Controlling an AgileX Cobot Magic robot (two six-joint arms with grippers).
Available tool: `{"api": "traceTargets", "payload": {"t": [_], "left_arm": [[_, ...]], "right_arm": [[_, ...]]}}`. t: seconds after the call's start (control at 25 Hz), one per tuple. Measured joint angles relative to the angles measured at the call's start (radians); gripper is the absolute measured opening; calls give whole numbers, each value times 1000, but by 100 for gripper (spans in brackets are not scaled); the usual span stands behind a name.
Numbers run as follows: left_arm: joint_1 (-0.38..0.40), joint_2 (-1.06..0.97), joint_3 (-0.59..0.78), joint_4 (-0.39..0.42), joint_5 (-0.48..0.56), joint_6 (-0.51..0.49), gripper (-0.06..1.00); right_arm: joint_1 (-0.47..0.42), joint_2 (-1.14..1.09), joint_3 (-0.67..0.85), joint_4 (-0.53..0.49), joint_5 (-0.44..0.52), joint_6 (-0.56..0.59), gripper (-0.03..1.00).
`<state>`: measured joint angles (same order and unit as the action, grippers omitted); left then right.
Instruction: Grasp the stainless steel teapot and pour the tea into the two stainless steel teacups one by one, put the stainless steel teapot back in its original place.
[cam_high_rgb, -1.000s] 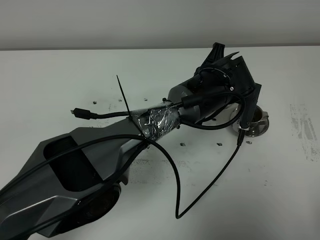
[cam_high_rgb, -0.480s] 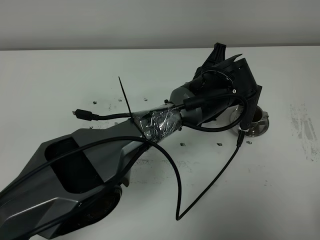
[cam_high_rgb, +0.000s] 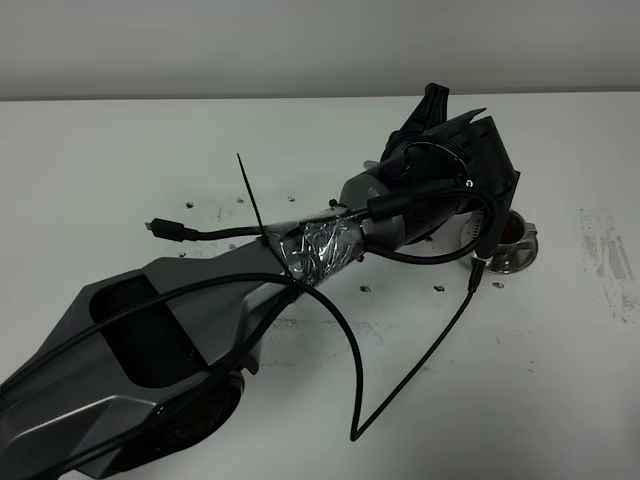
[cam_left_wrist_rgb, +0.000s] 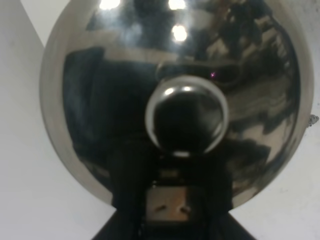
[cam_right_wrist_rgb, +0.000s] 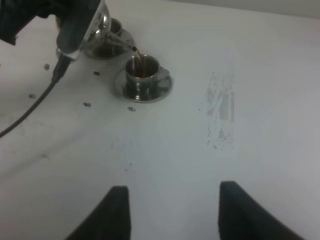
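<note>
**Teapot tipped over the near cup, tea running**

The left gripper (cam_left_wrist_rgb: 167, 202) is clamped shut on the stainless steel teapot (cam_left_wrist_rgb: 100, 100); the grip itself sits in shadow at the pot's edge, and the domed lid with its round knob (cam_left_wrist_rgb: 186, 117) lies just ahead of the fingers, filling the left wrist view. Seen from the right wrist, the pot is tilted; its thin spout (cam_right_wrist_rgb: 120, 40) points down and away from those fingers, its tip just above the nearer teacup (cam_right_wrist_rgb: 142, 75). A thin stream of tea (cam_right_wrist_rgb: 136, 52) falls from the tip into this cup, which stands on its saucer (cam_right_wrist_rgb: 162, 90). The second teacup (cam_right_wrist_rgb: 116, 26) stands just behind, partly hidden by the pot. The right gripper (cam_right_wrist_rgb: 172, 200) hangs well apart from both cups; its fingers (cam_right_wrist_rgb: 117, 210) stand open with only the white table (cam_right_wrist_rgb: 200, 150) between them; the cups lie far ahead of the fingertips, off towards the left arm's side.
</note>
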<state>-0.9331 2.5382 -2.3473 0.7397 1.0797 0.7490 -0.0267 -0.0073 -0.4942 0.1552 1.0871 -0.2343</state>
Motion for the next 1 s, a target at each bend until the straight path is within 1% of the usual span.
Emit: {"api": "traceTargets", "payload": {"t": [0.2, 0.84, 1.0], "left_arm": [[-8, 0, 0, 1, 0, 0, 19], [-8, 0, 0, 48, 2, 0, 19], [-8, 0, 0, 49, 3, -1, 19]], "right_arm": [[0, 0, 0, 0, 0, 0, 42], [0, 0, 0, 0, 0, 0, 42], [0, 0, 0, 0, 0, 0, 42]]}}
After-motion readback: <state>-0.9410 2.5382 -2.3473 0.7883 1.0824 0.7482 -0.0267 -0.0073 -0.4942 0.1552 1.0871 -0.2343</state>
